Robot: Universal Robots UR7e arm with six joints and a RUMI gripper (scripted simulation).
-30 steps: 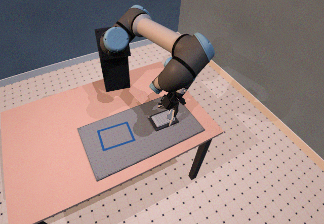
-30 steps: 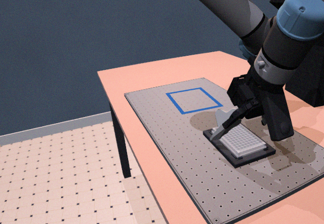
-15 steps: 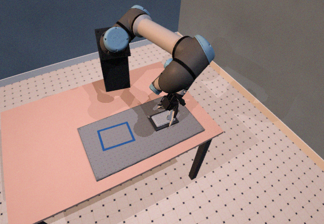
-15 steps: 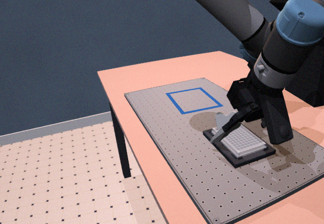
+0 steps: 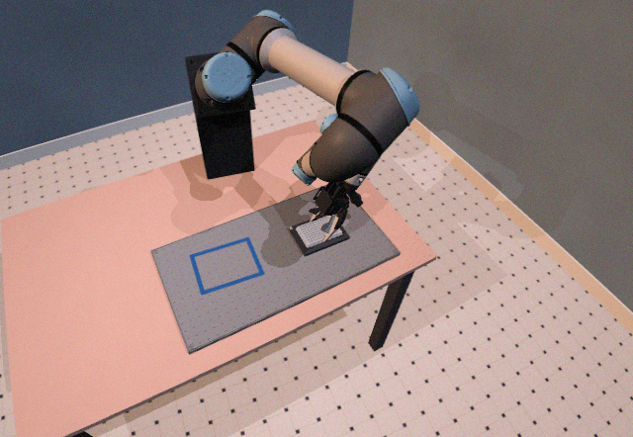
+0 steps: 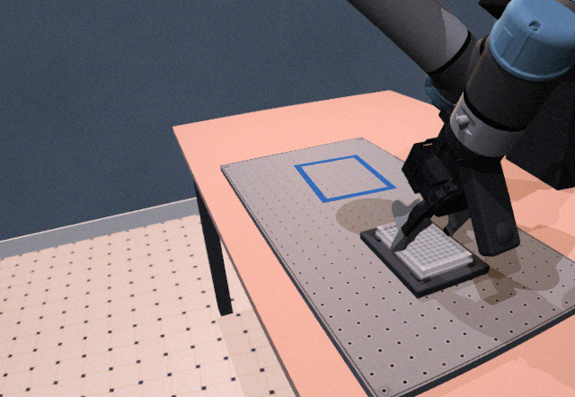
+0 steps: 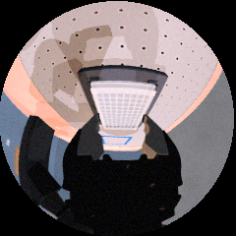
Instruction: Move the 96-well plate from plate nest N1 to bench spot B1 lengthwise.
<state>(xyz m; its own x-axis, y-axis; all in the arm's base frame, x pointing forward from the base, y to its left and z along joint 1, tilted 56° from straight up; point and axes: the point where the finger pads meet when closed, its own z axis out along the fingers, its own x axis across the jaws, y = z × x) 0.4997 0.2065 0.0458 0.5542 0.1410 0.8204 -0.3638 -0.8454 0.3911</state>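
Note:
The white 96-well plate [image 5: 318, 232] sits in the black plate nest N1 [image 5: 319, 238] on the right part of the grey perforated board. It also shows in the exterior view [image 6: 427, 251] and the wrist view [image 7: 123, 104]. My gripper [image 5: 327, 227] is down over the plate, its two fingers pressed against the plate's long sides near one end, shut on it [image 6: 420, 233]. In the wrist view the fingers flank the plate's near end. The blue taped outline B1 [image 5: 226, 264] lies empty to the left, and it also shows in the exterior view [image 6: 344, 177].
The grey perforated board [image 5: 270, 269] lies on a salmon table [image 5: 102, 279]. The arm's black pedestal [image 5: 225, 116] stands at the table's back. The table edge runs close to the right of the nest.

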